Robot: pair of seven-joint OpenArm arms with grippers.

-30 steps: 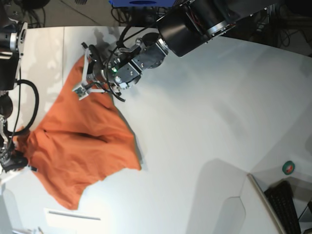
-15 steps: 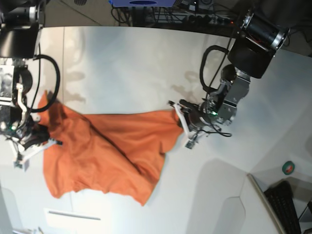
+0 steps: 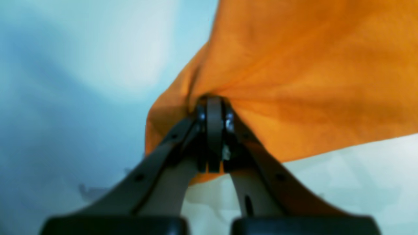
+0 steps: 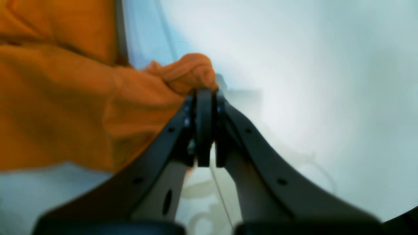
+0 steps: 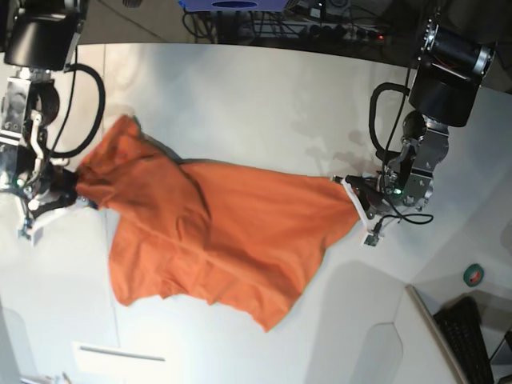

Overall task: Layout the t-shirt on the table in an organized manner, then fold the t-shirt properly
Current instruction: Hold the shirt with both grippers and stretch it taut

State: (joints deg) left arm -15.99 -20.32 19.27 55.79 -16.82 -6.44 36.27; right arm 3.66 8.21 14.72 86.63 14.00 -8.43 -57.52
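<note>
The bright orange t-shirt (image 5: 216, 224) is stretched sideways across the white table (image 5: 264, 104), hanging in loose folds between both arms. My left gripper (image 5: 358, 206), on the right of the base view, is shut on the shirt's right corner; in the left wrist view the cloth (image 3: 294, 81) bunches at the closed tips (image 3: 214, 104). My right gripper (image 5: 60, 196), at the far left of the base view, is shut on a rolled bunch of the shirt (image 4: 186, 71) just past its tips (image 4: 204, 96). No neck tag shows.
A thin seam line (image 5: 105, 120) runs down the tabletop at the left. A grey cut-out panel (image 5: 376, 320) lies at the lower right, with a green roll of tape (image 5: 474, 275) and a dark keyboard (image 5: 472, 340) beyond it. Cables lie behind the table's far edge.
Both arms have pulled apart: the left gripper carried its corner further right, the right gripper shifted up and right. The shirt went from a heap to a wide spread span.
</note>
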